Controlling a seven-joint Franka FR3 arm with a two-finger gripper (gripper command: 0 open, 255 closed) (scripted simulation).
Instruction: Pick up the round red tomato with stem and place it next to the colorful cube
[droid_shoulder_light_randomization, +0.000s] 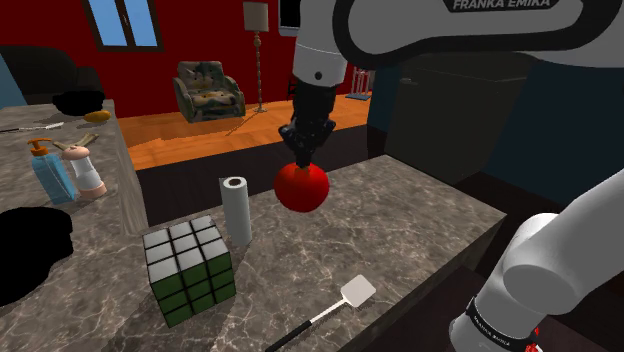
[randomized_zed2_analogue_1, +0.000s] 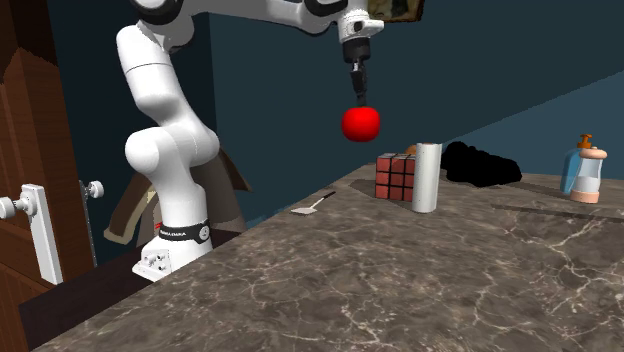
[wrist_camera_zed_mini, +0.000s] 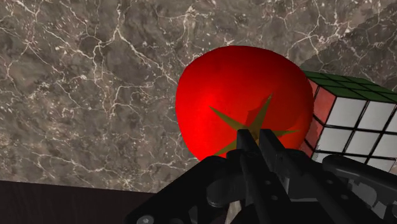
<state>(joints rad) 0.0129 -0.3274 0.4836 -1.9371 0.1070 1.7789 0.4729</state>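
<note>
Front edge: flat white spatula with a black handle (droid_shoulder_light_randomization: 355, 292), lying on the dark veined marble counter (droid_shoulder_light_randomization: 420, 220).
Next back: multicoloured puzzle cube (droid_shoulder_light_randomization: 190, 270), standing on the counter, white and green squares showing.
Just behind: white paper towel roll (droid_shoulder_light_randomization: 236, 210), upright, near the cube.
Over the counter: round red tomato (droid_shoulder_light_randomization: 302, 187), up in the air, well clear of the marble, apart from the cube.
Jaws: all-black gripper (droid_shoulder_light_randomization: 302, 155) pinched tight on the green star-shaped stem, tomato hanging straight beneath the fingertips.
Far back: patterned armchair (droid_shoulder_light_randomization: 208, 90) by a red wall.
</note>
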